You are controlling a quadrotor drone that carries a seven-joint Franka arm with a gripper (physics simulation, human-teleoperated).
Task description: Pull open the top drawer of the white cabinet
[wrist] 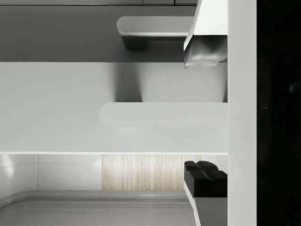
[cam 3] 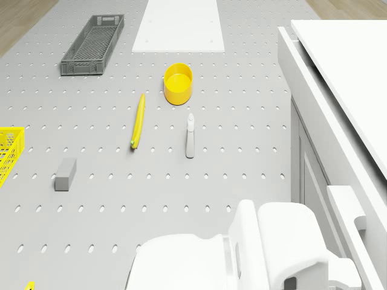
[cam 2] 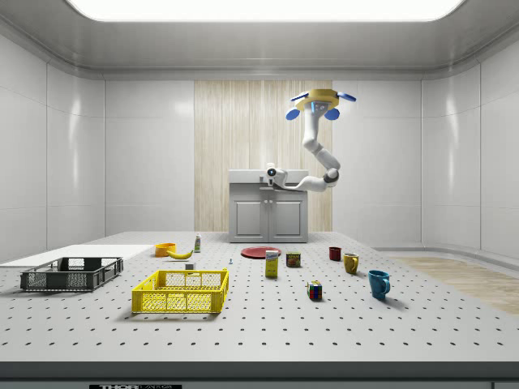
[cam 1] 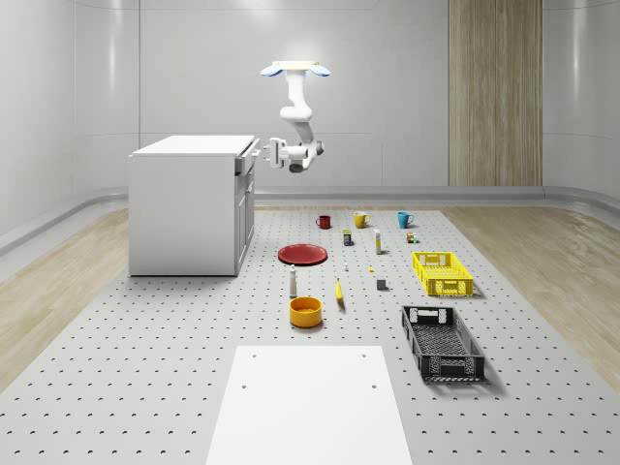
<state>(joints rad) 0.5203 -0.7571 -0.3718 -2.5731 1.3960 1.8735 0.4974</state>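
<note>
The white cabinet stands at the whole-scene view's left, on the pegboard floor. Its top drawer sits just under the cabinet top, and in the drone view its front looks slightly proud of the doors below. The drone hovers in front of the cabinet, above drawer height, with the arm bent down toward the drawer. My gripper is at the drawer front. In the wrist view my gripper is open, with one finger on each side of the drawer handle and a gap to each.
On the floor before the cabinet lie a red plate, a white bottle, a yellow bowl and a banana. Mugs, a yellow crate and a black crate lie further right. A white board lies in front.
</note>
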